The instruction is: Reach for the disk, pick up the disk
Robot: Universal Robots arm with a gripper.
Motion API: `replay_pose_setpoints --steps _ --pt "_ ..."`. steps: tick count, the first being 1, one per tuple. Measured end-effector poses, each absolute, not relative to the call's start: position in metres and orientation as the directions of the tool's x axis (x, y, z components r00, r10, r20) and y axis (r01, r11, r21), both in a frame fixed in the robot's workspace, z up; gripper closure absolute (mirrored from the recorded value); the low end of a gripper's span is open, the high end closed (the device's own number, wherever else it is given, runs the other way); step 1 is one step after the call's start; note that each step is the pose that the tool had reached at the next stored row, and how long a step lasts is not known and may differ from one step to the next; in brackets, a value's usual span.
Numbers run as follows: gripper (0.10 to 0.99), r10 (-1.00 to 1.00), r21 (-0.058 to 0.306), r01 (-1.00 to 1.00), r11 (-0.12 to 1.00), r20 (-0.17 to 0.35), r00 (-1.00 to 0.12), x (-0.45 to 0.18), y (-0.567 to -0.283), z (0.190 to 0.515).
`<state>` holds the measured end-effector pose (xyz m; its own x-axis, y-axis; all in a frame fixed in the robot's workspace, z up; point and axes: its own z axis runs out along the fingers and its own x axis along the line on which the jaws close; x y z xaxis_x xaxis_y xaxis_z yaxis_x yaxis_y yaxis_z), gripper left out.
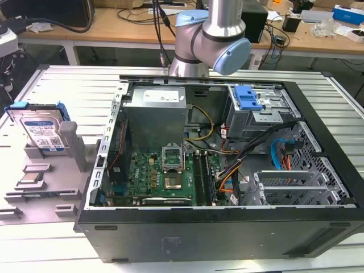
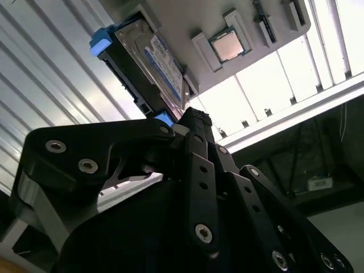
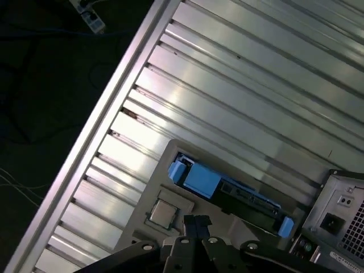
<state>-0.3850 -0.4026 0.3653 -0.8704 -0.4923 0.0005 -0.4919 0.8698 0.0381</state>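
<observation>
The gripper (image 2: 196, 118) is closed, tips together, holding nothing. The disk (image 2: 145, 60) stands on edge in the grey fixture (image 1: 68, 176) by the table's (image 1: 68, 85) edge on the exterior view's left. It lies ahead of the fingertips, long axis crosswise to their pointing. Its white-and-blue label (image 2: 168, 65) shows barcodes, no legible writing.

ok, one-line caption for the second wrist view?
Second wrist view: tool poised short of the disk, which stands on edge in its grey fixture beside a processor chip.
</observation>
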Motion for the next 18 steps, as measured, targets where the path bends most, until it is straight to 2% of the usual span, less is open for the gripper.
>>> replay_pose_setpoints --steps 6,18 --pt "0.980 -0.569 0.038 -0.568 0.822 0.000 -0.823 -0.3851 -0.4026 0.3653" --pt "0.980 -0.754 0.038 -0.754 0.656 0.000 -0.656 -0.3850 -0.4027 0.3653"
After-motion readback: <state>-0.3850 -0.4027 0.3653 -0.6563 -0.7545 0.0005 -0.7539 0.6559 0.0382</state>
